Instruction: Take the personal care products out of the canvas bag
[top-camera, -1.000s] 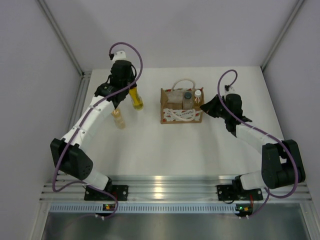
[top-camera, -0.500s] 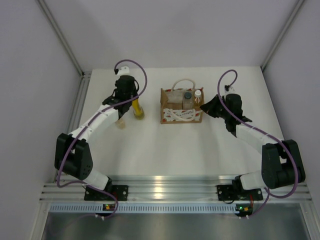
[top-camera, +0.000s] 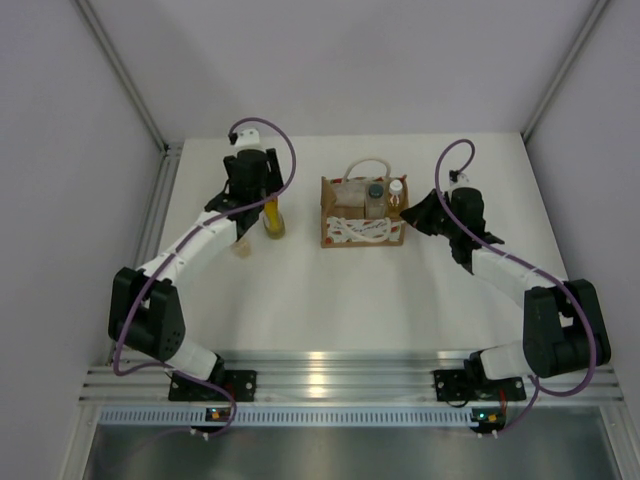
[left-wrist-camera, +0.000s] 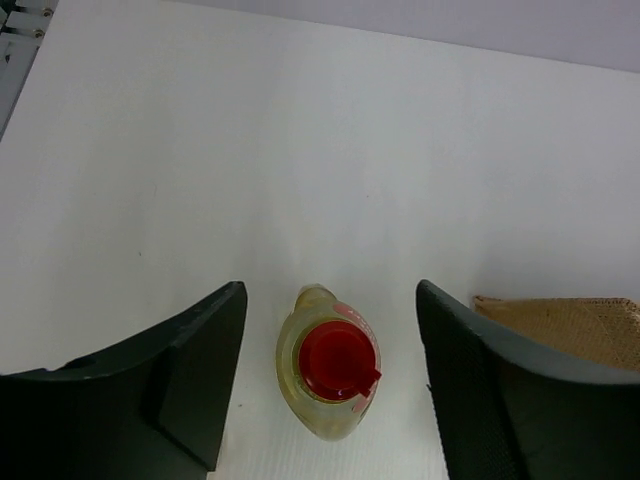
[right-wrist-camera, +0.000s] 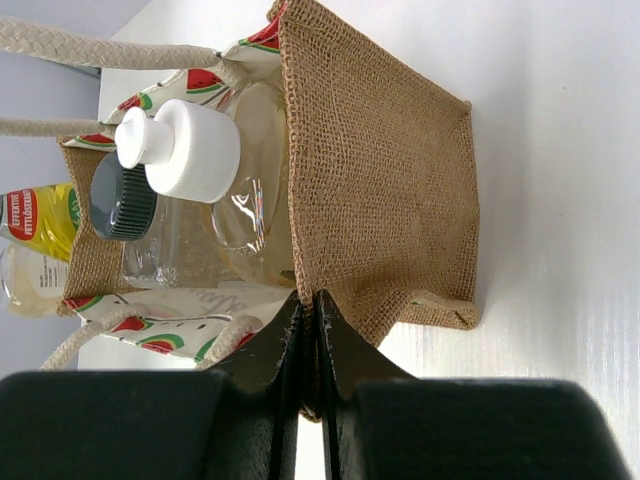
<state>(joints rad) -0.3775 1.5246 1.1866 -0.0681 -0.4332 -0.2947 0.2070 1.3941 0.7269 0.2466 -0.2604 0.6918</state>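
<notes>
The yellow bottle with a red cap (left-wrist-camera: 330, 362) stands upright on the table between the fingers of my left gripper (left-wrist-camera: 330, 296), which is open and does not touch it. From above this yellow bottle (top-camera: 273, 222) stands left of the canvas bag (top-camera: 350, 232), with an amber bottle (top-camera: 238, 241) beside it and the left gripper (top-camera: 262, 200) over it. My right gripper (right-wrist-camera: 308, 312) is shut on the bag's burlap side edge (right-wrist-camera: 380, 190). Inside the bag stand a white-capped bottle (right-wrist-camera: 190, 150) and a clear bottle with a dark grey cap (right-wrist-camera: 122, 198).
One of the bag's looped handles (top-camera: 366, 168) sticks up at its far side, the other hangs down over its near side. A corner of the bag (left-wrist-camera: 570, 328) shows right of the left gripper's fingers. Booth walls close in the table at the left (top-camera: 60, 200), right and back.
The left arm came down with the yellow bottle and set it on the table, then its jaws opened and let it go. The right gripper kept its hold on the bag.
</notes>
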